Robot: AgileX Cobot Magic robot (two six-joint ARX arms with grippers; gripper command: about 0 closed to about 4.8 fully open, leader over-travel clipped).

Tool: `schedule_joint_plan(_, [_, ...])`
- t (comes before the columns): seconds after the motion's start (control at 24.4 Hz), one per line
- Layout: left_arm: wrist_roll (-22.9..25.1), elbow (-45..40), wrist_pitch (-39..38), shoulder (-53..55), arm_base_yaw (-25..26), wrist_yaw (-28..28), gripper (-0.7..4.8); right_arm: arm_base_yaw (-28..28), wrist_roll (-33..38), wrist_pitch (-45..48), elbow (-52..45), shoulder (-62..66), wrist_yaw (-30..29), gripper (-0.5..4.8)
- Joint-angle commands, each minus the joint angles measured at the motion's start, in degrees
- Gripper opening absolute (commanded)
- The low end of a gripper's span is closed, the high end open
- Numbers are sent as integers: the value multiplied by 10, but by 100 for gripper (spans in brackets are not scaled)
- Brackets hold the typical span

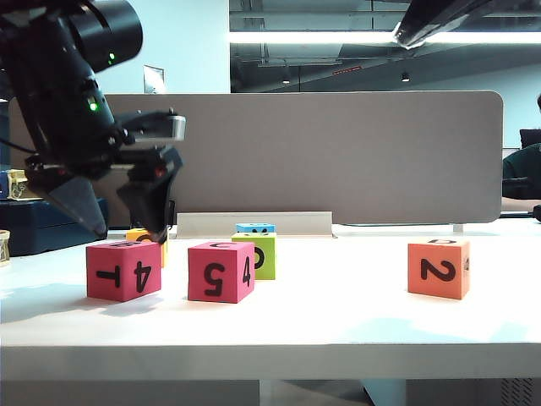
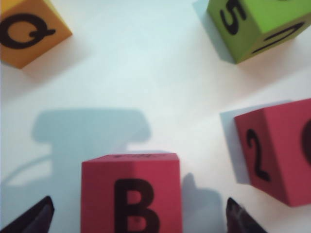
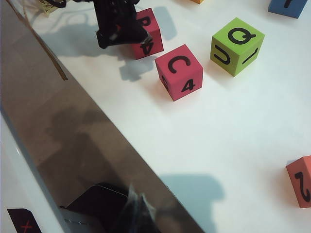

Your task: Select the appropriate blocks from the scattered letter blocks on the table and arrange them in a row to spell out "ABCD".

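My left gripper [image 2: 138, 216] hangs open over the pink-red B block [image 2: 131, 194]; its fingertips [image 2: 36, 218] stand wide on either side of the block, clear of it. From the front this block [image 1: 123, 269] shows T and 4, under the gripper [image 1: 127, 230]. The pink-red C block [image 3: 180, 70] stands beside it, showing 5 and 4 [image 1: 220, 271]. The yellow Q block [image 2: 26, 31] lies beyond. The orange block with 2 [image 1: 438, 268] sits far right. My right gripper [image 3: 138, 209] is shut and empty, held above the partition's top edge.
A lime-green block [image 1: 258, 254] stands behind the C block, and a blue block [image 1: 255, 227] behind that. A grey partition [image 1: 338, 152] walls the table's [image 1: 338, 321] far side. Boxes sit at the far left.
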Motion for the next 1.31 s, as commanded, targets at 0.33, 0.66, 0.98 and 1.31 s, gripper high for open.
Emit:
schedule_joint_plan(0.33, [-4,1,10,35,0,2,330,0,-1,5,2,-1,-1,-1])
schedule_joint_plan(0.66, [-41,1,17,35,-1,23,253,0,-1,5,2,-1,-1,-1])
schedule_joint_plan(0.98, [-121,1,51,35,-2,67,254,0,-1,5,2,-1,-1,-1])
schedule_joint_plan(1.31, [-120,1,61,45,-2,108,255,0,-1,6,2,-1,-1,-1])
